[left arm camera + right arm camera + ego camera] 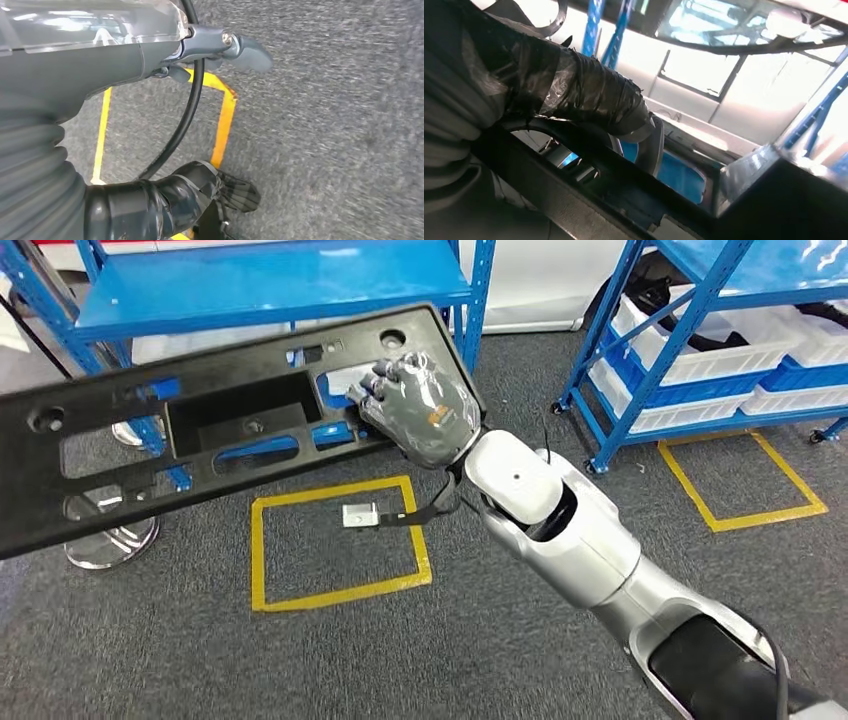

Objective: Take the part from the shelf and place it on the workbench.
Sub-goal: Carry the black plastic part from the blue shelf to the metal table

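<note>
The part (240, 412) is a long black plastic panel with several cut-outs. It hangs tilted in the air over the floor, in front of the blue shelf (270, 285). My right hand (420, 405) grips its right end, with the fingers hooked through an opening. In the right wrist view the taped thumb (589, 100) lies over the panel's black edge (574, 185). My left hand (125, 60) hangs above the grey carpet with its fingers apart and nothing in them.
A yellow taped square (340, 540) lies on the carpet below the panel, behind the small white camera on my right wrist's bracket. A second blue shelf (620, 390) with white bins (720, 350) stands at the right, beside another yellow square (745, 480). A chrome round base (110, 540) sits at the left.
</note>
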